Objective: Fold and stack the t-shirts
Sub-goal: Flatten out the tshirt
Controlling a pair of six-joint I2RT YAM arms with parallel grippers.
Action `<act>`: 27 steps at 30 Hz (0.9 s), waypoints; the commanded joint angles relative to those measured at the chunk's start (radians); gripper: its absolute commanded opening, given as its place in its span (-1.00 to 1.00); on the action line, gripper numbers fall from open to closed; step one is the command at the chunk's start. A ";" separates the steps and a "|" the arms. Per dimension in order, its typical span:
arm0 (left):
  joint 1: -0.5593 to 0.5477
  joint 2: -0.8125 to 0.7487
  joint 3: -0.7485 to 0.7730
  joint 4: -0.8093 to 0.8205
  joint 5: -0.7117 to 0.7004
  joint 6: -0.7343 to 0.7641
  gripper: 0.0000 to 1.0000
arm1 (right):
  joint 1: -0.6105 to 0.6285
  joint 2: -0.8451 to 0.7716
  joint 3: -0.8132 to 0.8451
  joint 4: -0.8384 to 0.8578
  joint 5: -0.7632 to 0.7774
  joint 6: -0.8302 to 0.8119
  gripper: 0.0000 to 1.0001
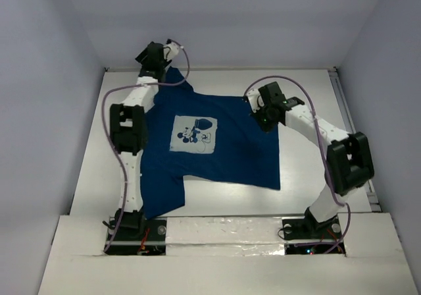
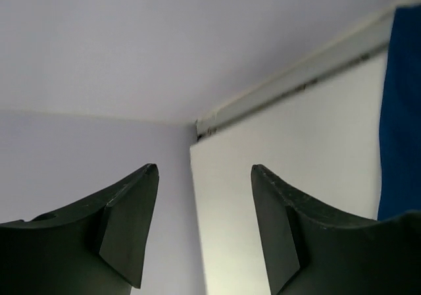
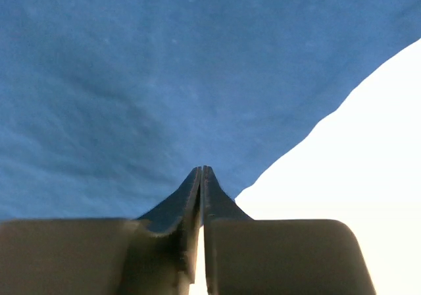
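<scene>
The dark navy t-shirt lies spread flat on the white table, its white chest print facing up. My right gripper is at the shirt's far right corner. In the right wrist view its jaws are pressed shut at the cloth's edge, with blue fabric filling the view beyond them. My left gripper hangs over the far left of the table, just past the shirt's far left sleeve. Its jaws are part open and empty, with a strip of shirt at the right.
Pale walls close in the table on the left, back and right; the far left corner is right in front of my left gripper. My left arm lies across the shirt's left edge. A white ledge runs along the near side.
</scene>
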 commanded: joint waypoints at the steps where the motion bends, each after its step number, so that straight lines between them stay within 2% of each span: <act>1: 0.010 -0.378 -0.172 -0.074 0.216 -0.143 0.13 | 0.010 -0.167 -0.086 0.141 0.041 -0.154 -0.75; 3: 0.022 -0.538 -0.330 -0.148 0.375 -0.192 0.19 | 0.010 -0.272 -0.113 0.130 -0.028 -0.213 -0.59; 4: 0.036 -0.588 -0.376 -0.188 0.441 -0.194 0.20 | 0.010 -0.301 -0.122 0.111 -0.057 -0.233 -0.46; 6: 0.036 -0.732 -0.523 -0.281 0.549 -0.156 0.19 | 0.010 -0.374 -0.145 0.051 -0.140 -0.293 -0.34; 11: 0.036 -0.993 -0.817 -0.557 0.713 -0.019 -0.10 | 0.036 -0.416 -0.165 -0.192 -0.204 -0.431 -0.37; 15: 0.036 -1.265 -1.025 -0.674 0.818 0.082 -0.19 | 0.088 -0.406 -0.200 -0.294 -0.211 -0.483 -0.38; 17: 0.036 -1.344 -1.124 -0.734 0.836 0.139 -0.19 | 0.120 -0.373 -0.214 -0.329 -0.211 -0.494 -0.38; 21: 0.027 -1.493 -1.227 -0.844 0.862 0.213 -0.17 | 0.166 -0.300 -0.255 -0.377 -0.175 -0.500 -0.37; 27: 0.018 -1.536 -1.266 -1.041 0.962 0.263 -0.05 | 0.196 -0.241 -0.314 -0.421 -0.100 -0.491 -0.34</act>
